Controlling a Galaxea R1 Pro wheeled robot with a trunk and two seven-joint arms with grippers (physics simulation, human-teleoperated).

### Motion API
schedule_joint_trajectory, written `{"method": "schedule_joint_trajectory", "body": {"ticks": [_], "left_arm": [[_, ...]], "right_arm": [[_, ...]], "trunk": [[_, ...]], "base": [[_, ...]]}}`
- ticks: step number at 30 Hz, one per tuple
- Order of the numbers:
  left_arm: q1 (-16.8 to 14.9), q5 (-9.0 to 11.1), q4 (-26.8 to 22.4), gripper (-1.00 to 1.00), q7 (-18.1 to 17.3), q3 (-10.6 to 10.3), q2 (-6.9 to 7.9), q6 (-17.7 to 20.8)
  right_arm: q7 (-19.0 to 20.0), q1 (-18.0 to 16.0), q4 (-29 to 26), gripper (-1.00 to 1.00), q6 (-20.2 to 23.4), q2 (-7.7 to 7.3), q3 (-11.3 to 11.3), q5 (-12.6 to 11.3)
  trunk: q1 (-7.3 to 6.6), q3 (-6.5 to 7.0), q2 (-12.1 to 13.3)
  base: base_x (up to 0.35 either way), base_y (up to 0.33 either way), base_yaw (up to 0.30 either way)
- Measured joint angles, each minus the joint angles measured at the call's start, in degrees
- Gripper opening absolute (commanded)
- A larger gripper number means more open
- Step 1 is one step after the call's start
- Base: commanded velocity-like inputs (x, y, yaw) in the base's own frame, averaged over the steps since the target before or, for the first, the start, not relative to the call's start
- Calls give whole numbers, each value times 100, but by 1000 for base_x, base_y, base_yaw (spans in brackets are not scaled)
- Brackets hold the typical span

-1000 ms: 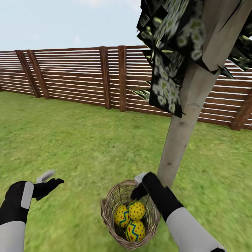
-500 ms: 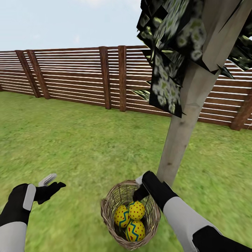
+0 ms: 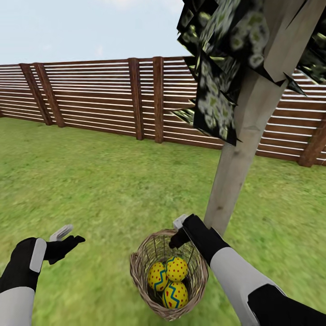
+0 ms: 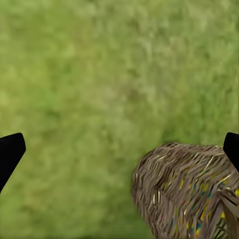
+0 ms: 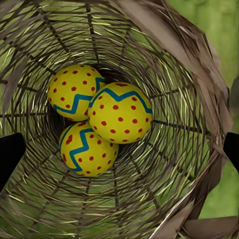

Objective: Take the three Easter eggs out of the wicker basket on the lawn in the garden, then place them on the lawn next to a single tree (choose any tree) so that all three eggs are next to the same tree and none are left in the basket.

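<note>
The wicker basket point(image 3: 139, 277) stands on the lawn point(image 3: 90, 190) at the foot of the tree point(image 3: 235, 167), whose pale trunk rises just behind it. Three yellow Easter eggs with red dots and blue zigzags lie inside: one on top point(image 3: 176, 268), one to its left point(image 3: 157, 276), one nearest me point(image 3: 175, 294). My right gripper point(image 3: 177, 232) hovers open over the basket's far rim, empty. In the right wrist view the eggs point(image 5: 120, 112) sit between its spread fingertips point(image 5: 10, 155). My left gripper point(image 3: 68, 236) is open over grass, left of the basket point(image 4: 181, 191).
A brown slatted fence point(image 3: 99, 95) runs along the back of the lawn. Dark speckled foliage point(image 3: 217, 72) hangs low from the tree, above the basket. Open grass stretches left and ahead of the basket.
My right gripper has risen a little, from inside the basket's far rim to just above it. The left arm dropped slightly. The head view shifted a bit.
</note>
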Motion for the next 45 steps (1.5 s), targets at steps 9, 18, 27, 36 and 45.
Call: {"method": "schedule_joint_trajectory", "body": {"ticks": [9, 18, 27, 36, 45], "left_arm": [[0, 0, 0, 100, 0, 3, 0, 2], [0, 0, 0, 100, 0, 3, 8, 2], [0, 5, 0, 100, -2, 3, 9, 2], [0, 8, 2, 100, 0, 3, 9, 1], [0, 9, 2, 100, 0, 3, 18, 2]], "right_arm": [[20, 9, -2, 100, -342, -10, -48, 0], [30, 12, 1, 100, -377, -9, -53, 0], [26, 9, -16, 100, -369, -2, -52, 0], [5, -1, -3, 100, -335, 0, -52, -13], [-3, -3, 36, 100, -334, 0, -53, -9]], "trunk": [[198, -162, -361], [396, -323, -722], [593, -485, -1083], [791, -646, -1444], [989, -808, -1805]], "base": [[0, 0, 0], [0, 0, 0], [0, 0, 0], [0, 0, 0], [0, 0, 0]]}}
